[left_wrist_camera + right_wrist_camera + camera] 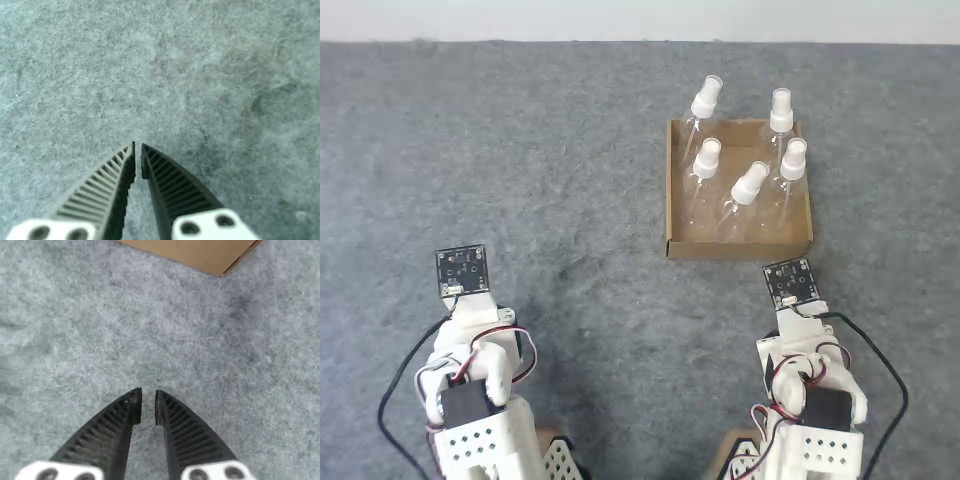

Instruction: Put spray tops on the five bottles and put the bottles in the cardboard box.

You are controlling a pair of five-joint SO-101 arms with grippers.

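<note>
bottles (734,212): five, clear, all inside the cardboard box (738,248), at 1 o'clock in the high view.
spray top (706,158): white, one on each bottle; the bottle nearest the box's near wall leans, its top tipped toward 1 o'clock.
box: open on top, flat on the desk (520,150); a corner of it shows in the right wrist view (200,252).
desk cover: grey felt.
right arm (810,400): at 5 o'clock, its wrist just short of the box's near wall.
right gripper (148,391): jaws drawn nearly together with a thin slit at the tips, nothing between them, over bare felt near the box.
left arm (470,385): at 7 o'clock, well apart from the box.
left gripper (138,146): jaws pressed almost tip to tip, holding nothing, over bare felt.
</note>
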